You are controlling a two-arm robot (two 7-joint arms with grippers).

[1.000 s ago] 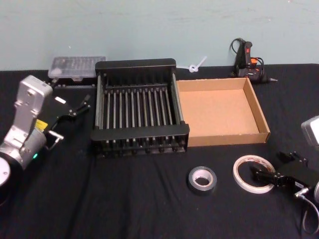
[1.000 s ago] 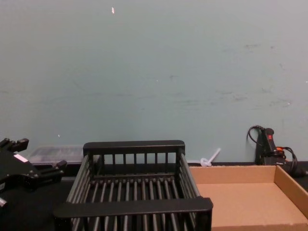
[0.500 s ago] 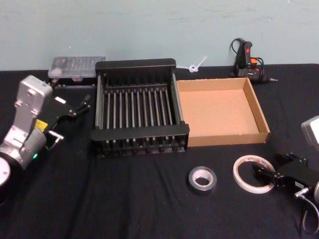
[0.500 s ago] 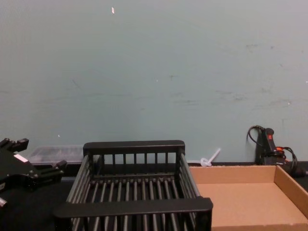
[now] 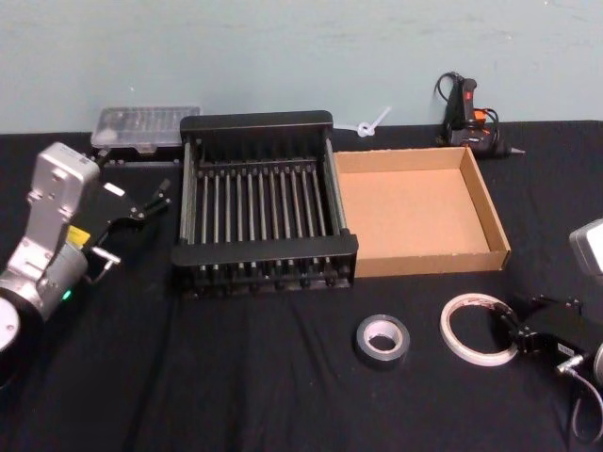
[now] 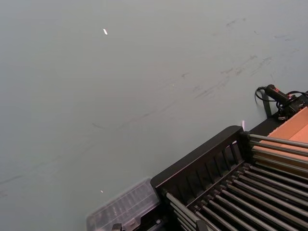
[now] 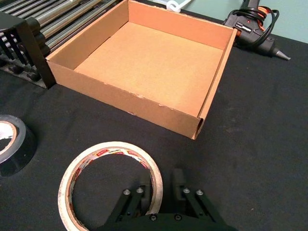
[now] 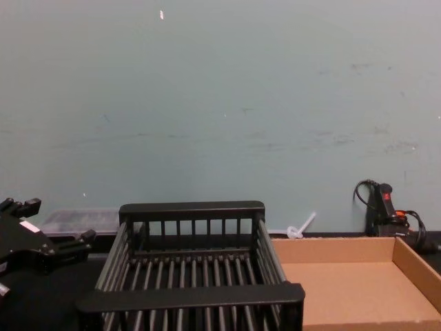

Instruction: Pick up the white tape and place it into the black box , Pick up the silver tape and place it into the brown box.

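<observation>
A black table (image 5: 236, 377) carries everything. The black box (image 5: 264, 212) sits toward the back, left of centre, its slatted floor bare. Just beside it on the right, wall against wall, stands the brown box (image 5: 419, 209), with nothing inside.

The left arm is off to the left of the black box, raised above the table; the left gripper (image 5: 141, 202) points toward the black box, and its fingers are spread wide.

The right gripper (image 7: 161, 192) is low at the table's front right, in front of the brown box. Its fingers (image 7: 179, 180) are spread, a small gap between them, and they straddle the right edge of the white tape (image 7: 109, 184): one finger lies inside the ring, the other just outside it. They are not pressed onto the band. The white tape lies flat on the table, its red-and-white print visible on the inner core.

The silver tape (image 5: 382, 340) lies flat just left of the white tape, apart from it, in front of the seam between the two boxes.

Behind the brown box a glue gun (image 5: 468, 118) rests by the wall. A clear plastic case (image 5: 146, 127) sits behind the black box's left corner, and a small white clip (image 5: 369, 124) lies behind the boxes.
</observation>
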